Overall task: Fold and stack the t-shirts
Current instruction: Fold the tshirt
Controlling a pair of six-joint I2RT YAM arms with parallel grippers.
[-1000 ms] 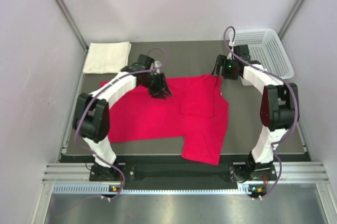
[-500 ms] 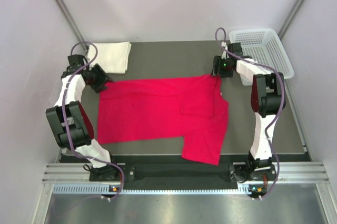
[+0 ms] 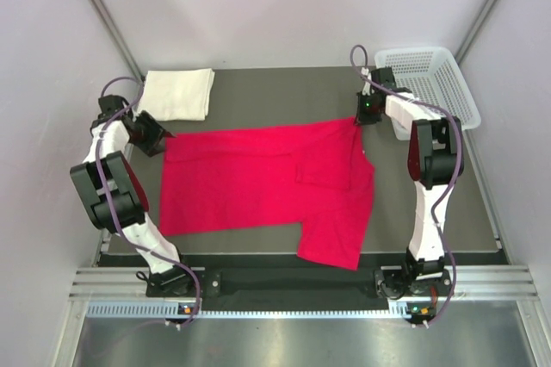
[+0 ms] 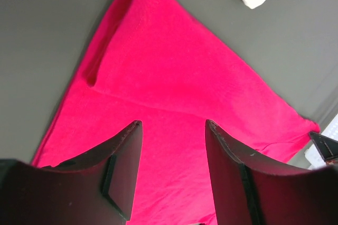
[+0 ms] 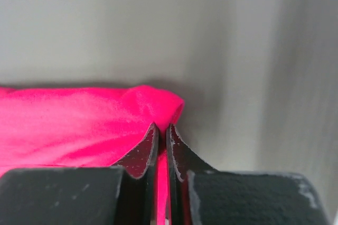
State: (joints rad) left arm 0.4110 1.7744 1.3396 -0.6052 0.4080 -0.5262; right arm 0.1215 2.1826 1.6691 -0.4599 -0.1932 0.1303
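Right gripper [image 5: 162, 127] is clenched on the far-right corner of the bright red cloth t-shirt [image 3: 250, 182], w/ just a sliver of red fabric pinched btwn its fingers [image 5: 142, 153]; that corner bunches up into a small hump right at the tips. Left gripper [image 4: 171, 124] is released, fingers spread w/ nothing btwn them, sitting at the shirt's far-left corner; can't tell if it touches the cloth. Red shirt lies spread across the middle of the dark grey tabletop [image 3: 284, 91], mostly flat, w/ a doubled flap on its right half & its near-right part reaching the tabletop's near edge. Cream-white cloth t-shirt [image 3: 176, 94] is folded into a neat rectangle in the far-left corner, apart from the red one, near the left gripper. White plastic mesh basket [image 3: 435, 83] sits in the far-right corner, just beside the right arm.
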